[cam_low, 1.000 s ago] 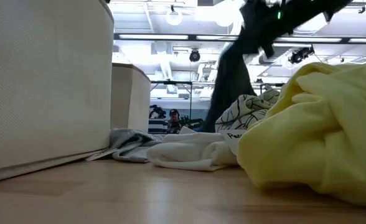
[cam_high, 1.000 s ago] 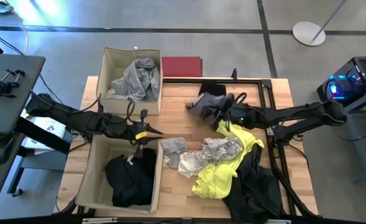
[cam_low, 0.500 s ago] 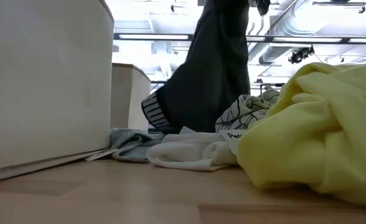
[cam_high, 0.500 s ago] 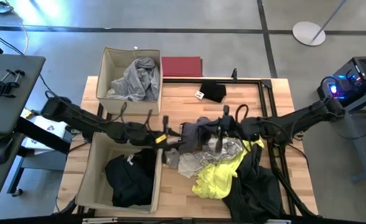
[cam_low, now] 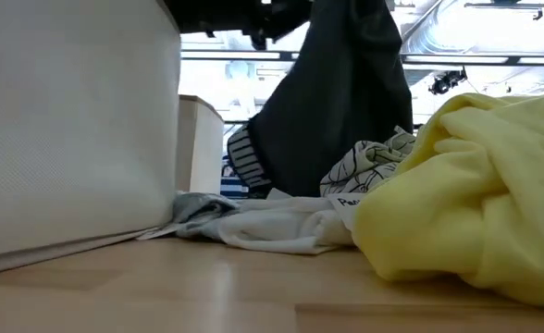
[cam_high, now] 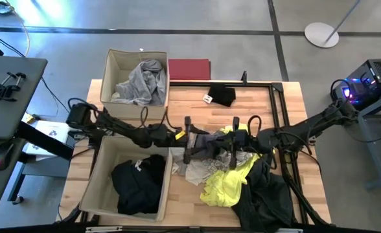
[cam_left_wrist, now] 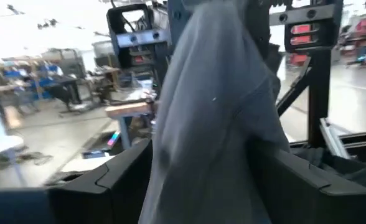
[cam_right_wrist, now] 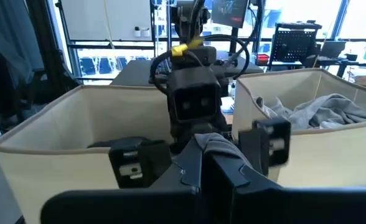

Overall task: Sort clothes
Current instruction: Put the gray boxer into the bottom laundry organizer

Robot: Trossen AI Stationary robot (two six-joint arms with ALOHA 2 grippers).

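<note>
Near box [cam_high: 93, 188] holds a black garment [cam_high: 137, 186]; far box [cam_high: 110, 71] holds a light grey one [cam_high: 140, 81].

Left gripper [cam_high: 189, 140] is above the table [cam_high: 291, 97] centre, just right of the near box, fingers [cam_right_wrist: 130, 163] spread wide with a dark grey garment [cam_high: 207, 144] between them. In the left wrist view the cloth [cam_left_wrist: 211, 124] hangs between the two fingers; can't tell if they touch it.

Right gripper [cam_high: 232, 144] faces the left one, just beside it, clamped on the other end of the same garment. From the low view [cam_low: 337, 111] it hangs above the pile.

Below them: a white piece [cam_high: 194, 171], a neon yellow one [cam_high: 226, 184], a black heap [cam_high: 265, 197]. A small black piece [cam_high: 221, 95] lies apart at the far edge.
</note>
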